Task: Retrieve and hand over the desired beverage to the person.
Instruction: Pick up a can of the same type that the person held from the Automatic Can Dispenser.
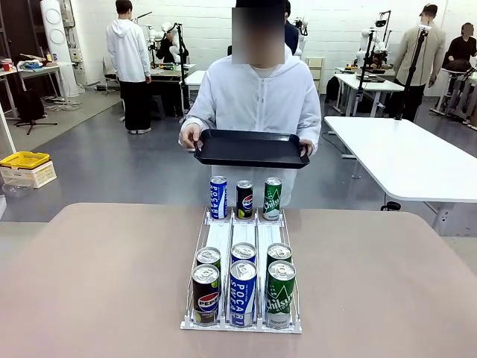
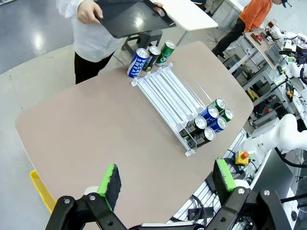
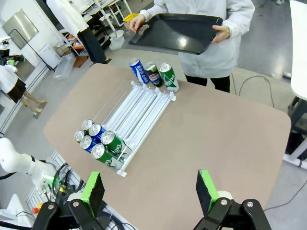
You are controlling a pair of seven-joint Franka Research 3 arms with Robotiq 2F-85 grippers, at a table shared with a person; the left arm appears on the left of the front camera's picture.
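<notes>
No sign is given of which beverage is desired, so the wrong one could be picked. Six cans are packed at the near end of the rack (image 1: 223, 240). The front row there is made up of a Pepsi can (image 1: 206, 293), a Pocari Sweat can (image 1: 242, 292) and a green Chilsung can (image 1: 280, 294). Three similar cans (image 1: 244, 198) stand upright on the counter (image 1: 97, 283) just beyond the rack's far end.

The racked cans are set side by side and touching or nearly so. A finger pushed down between them could shove a neighbour over or jam. A can gripped off-centre could slip, being smooth and round. If a front can is lifted, the one behind it may roll forward.

Beyond the rack's far end, a black tray (image 1: 251, 148) is held by the person (image 1: 257, 97) in both hands. It is held in the air, so a can set down hard or near its edge could topple.

The left gripper (image 2: 167, 178) and the right gripper (image 3: 150, 189) are both spread wide and empty, high above the counter on the rack's near side.
</notes>
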